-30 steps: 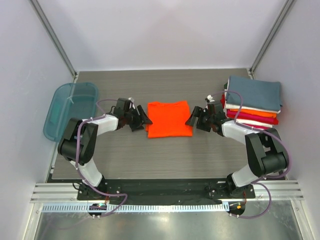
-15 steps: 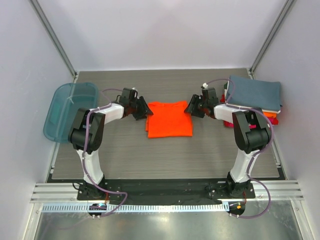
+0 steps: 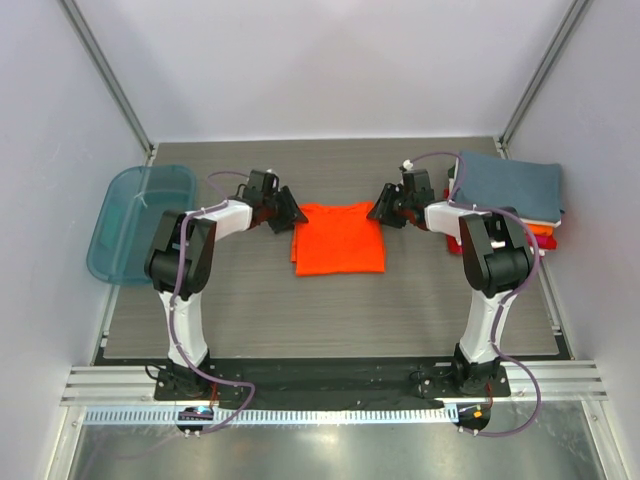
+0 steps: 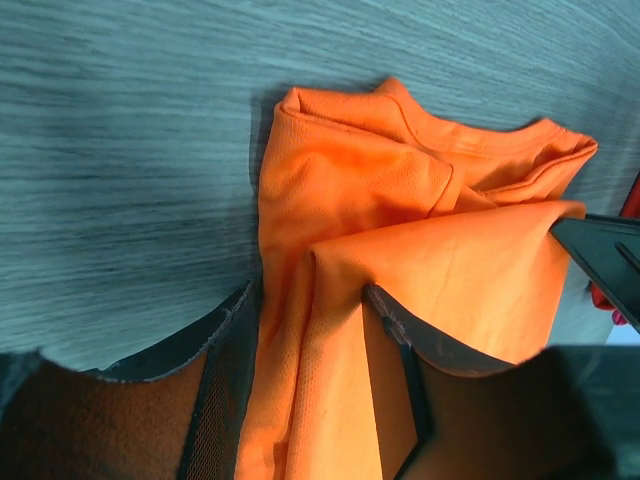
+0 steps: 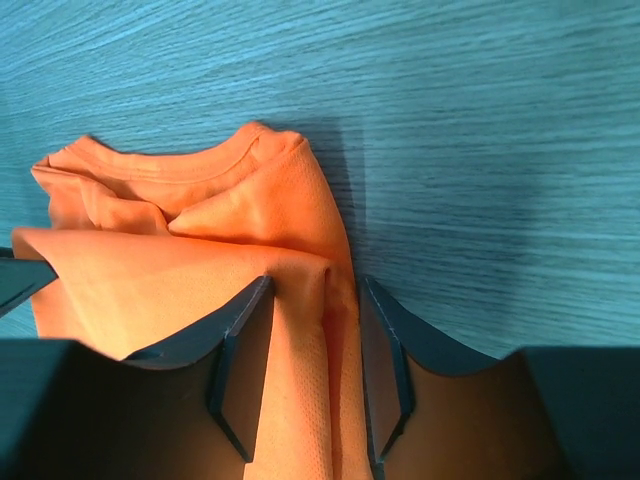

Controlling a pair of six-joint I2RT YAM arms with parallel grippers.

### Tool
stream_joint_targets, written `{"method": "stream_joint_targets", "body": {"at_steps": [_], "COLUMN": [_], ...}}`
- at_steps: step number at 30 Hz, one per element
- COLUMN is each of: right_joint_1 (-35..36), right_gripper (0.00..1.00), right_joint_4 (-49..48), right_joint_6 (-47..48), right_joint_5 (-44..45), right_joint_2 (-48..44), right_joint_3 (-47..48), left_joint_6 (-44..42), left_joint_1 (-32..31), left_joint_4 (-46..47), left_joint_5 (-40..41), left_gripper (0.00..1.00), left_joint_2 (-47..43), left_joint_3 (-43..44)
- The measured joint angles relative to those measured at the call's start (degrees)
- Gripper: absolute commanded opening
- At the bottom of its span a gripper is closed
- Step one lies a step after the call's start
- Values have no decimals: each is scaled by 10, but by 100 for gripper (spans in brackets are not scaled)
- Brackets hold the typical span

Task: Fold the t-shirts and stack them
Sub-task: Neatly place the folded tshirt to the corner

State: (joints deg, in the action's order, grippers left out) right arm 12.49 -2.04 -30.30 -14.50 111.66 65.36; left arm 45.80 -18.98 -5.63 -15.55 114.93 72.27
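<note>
Cloth of bright orange lies mid-table: the orange t-shirt (image 3: 338, 243), folded to a rough square with its collar at the far edge. Both arms reach in from the sides. The left gripper (image 3: 289, 212) sits at the shirt's far-left corner and the right gripper (image 3: 379, 212) at its far-right corner. From each wrist camera a ridge of orange fabric runs up between the dark fingers, and each is still open around the shirt's side edge, with a top layer stretched across between them. On the table (image 3: 330, 310), far right, a stack of folded shirts (image 3: 508, 178) stands slate-topped, well apart. A teal tub (image 3: 140, 215) sits at the left edge.
</note>
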Motion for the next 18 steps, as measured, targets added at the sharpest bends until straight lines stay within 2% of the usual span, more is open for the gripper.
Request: {"method": "stream_joint_targets", "body": {"at_steps": [3,8,11,13,15,18], "right_joint_1": [-2,-3,-4,-4,-4,-4], "right_gripper": [43,36,25,13,1,1], "right_joint_4": [-6,-13,-16,-17,-14,-9], "right_joint_6": [0,1,1,2,1,0], "right_joint_5": [-5,-12,-14,-17,-21,-26], "right_joint_2": [4,21,32,39,47,53], "right_joint_3": [1,17,27,34,41,51], "left_joint_6": [1,3,6,9,13,17], "left_joint_1": [0,0,0,0,0,0], "left_joint_4": [2,7,11,16,23,26], "left_joint_5": [5,17,18,19,22,25], "left_gripper": [48,25,19,13,0,0], "left_joint_2": [3,17,32,38,42,43], "left_joint_3": [3,13,27,34,35,36]}}
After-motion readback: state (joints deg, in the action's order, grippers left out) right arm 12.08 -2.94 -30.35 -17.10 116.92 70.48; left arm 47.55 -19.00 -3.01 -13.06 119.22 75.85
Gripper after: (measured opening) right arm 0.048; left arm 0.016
